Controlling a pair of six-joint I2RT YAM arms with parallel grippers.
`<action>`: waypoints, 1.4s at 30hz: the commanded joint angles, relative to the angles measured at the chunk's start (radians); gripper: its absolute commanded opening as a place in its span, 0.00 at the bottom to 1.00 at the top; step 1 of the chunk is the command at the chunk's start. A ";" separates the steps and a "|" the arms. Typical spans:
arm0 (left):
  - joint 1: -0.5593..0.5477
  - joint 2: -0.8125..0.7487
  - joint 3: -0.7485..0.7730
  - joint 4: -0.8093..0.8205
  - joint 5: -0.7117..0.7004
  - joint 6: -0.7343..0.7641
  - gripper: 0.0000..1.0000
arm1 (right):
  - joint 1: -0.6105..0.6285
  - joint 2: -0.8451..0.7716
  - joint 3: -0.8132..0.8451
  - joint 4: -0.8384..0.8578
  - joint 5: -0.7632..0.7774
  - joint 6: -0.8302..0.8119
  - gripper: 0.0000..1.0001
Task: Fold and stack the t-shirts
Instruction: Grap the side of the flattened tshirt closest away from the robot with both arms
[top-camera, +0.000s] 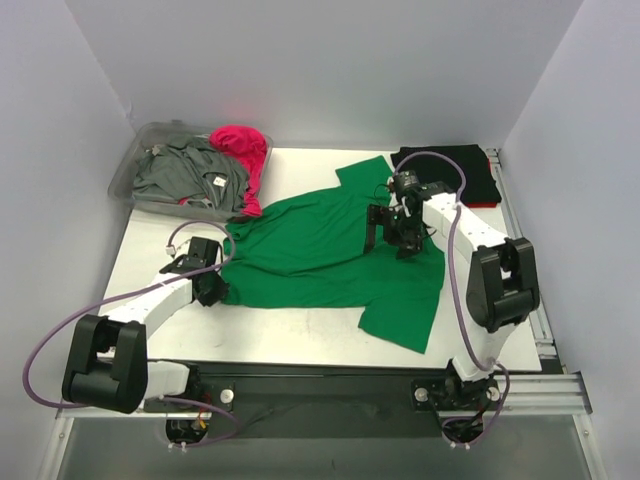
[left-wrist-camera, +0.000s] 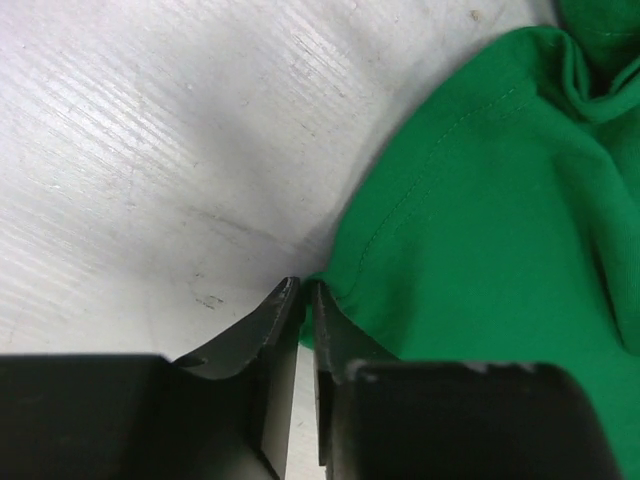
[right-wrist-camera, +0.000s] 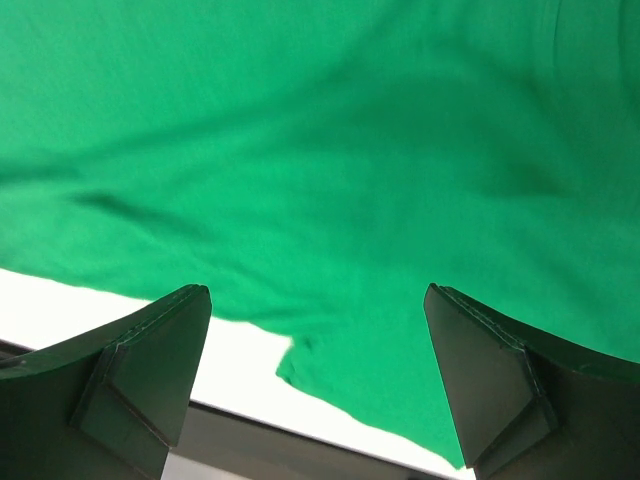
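The bright green t-shirt (top-camera: 320, 250) lies spread out and rumpled across the middle of the table. It also shows in the left wrist view (left-wrist-camera: 500, 200) and the right wrist view (right-wrist-camera: 320, 120). My left gripper (top-camera: 214, 291) (left-wrist-camera: 303, 286) is low at the shirt's left edge, shut on a corner of its hem. My right gripper (top-camera: 388, 240) (right-wrist-camera: 316, 292) is open and empty, hovering over the shirt's right half. A folded black t-shirt (top-camera: 450, 175) lies at the back right. The grey t-shirt (top-camera: 185, 172) and the magenta pink t-shirt (top-camera: 242, 145) lie crumpled in the bin.
The clear plastic bin (top-camera: 128, 172) stands at the back left corner. The white table (top-camera: 290, 330) ends at a dark front rail. A metal rail runs along the right edge (top-camera: 520, 230). Walls close in on the left, back and right.
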 joint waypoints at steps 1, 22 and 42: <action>0.004 0.023 -0.045 -0.010 0.056 0.019 0.20 | 0.012 -0.098 -0.090 -0.069 0.035 0.011 0.93; 0.072 -0.240 -0.040 -0.173 0.095 0.048 0.00 | 0.052 -0.566 -0.689 -0.130 0.183 0.238 0.83; 0.170 -0.242 -0.043 -0.132 0.193 0.189 0.00 | 0.075 -0.647 -0.810 -0.197 0.278 0.445 0.53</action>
